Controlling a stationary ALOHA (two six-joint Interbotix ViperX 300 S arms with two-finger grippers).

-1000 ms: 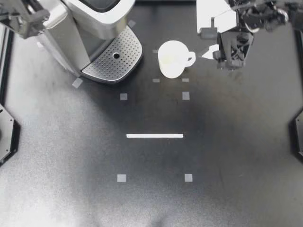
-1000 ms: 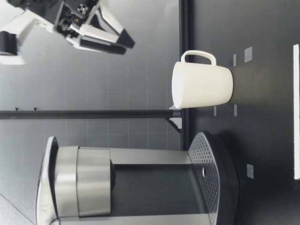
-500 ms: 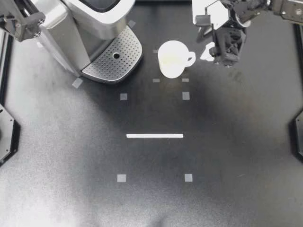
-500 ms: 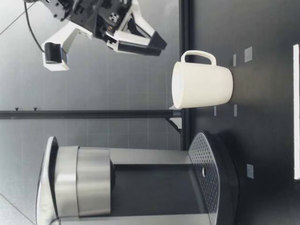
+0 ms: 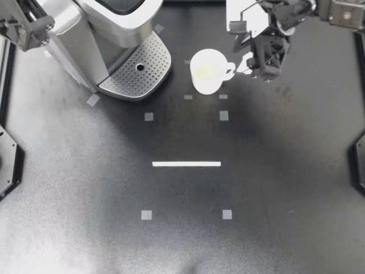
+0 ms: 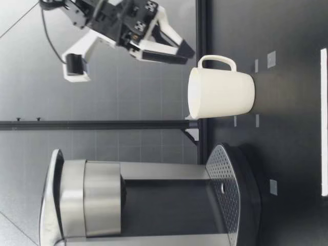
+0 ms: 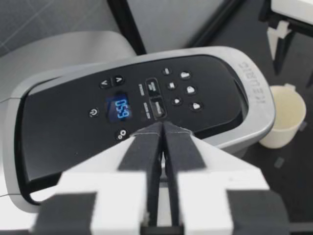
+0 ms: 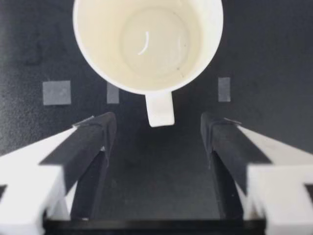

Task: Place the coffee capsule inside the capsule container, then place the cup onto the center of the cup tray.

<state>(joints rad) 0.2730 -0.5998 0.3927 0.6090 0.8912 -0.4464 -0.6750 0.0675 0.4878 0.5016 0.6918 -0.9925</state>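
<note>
**Cup beside the coffee machine, right gripper spread at its handle**

The white cup [image 5: 206, 71] stands upright on the black table [image 5: 188, 240], just beside the coffee machine [image 5: 108, 34]. It is off the machine's perforated cup tray [image 5: 140, 71] and close to the tray's rim. Its handle [image 5: 229, 71] points away from the machine.

My right gripper [image 5: 259, 68] hovers on the side of the cup away from the coffee machine, apart from the handle. In the low view this gripper [image 6: 189, 55] hangs in the air, tilted down, with its tips about level with the cup's [image 6: 223, 95] rim. The right wrist view shows it [image 8: 157, 128] spread wide. The handle [image 8: 160, 110] lies ahead of the gap between the two fingers [image 8: 93, 142] and touches neither.

My left gripper [image 5: 31, 27] is over the coffee machine's far side from the cup. In the left wrist view its fingers [image 7: 146, 147] are pressed together with nothing between them, above the machine's control panel [image 7: 146, 98].
</note>
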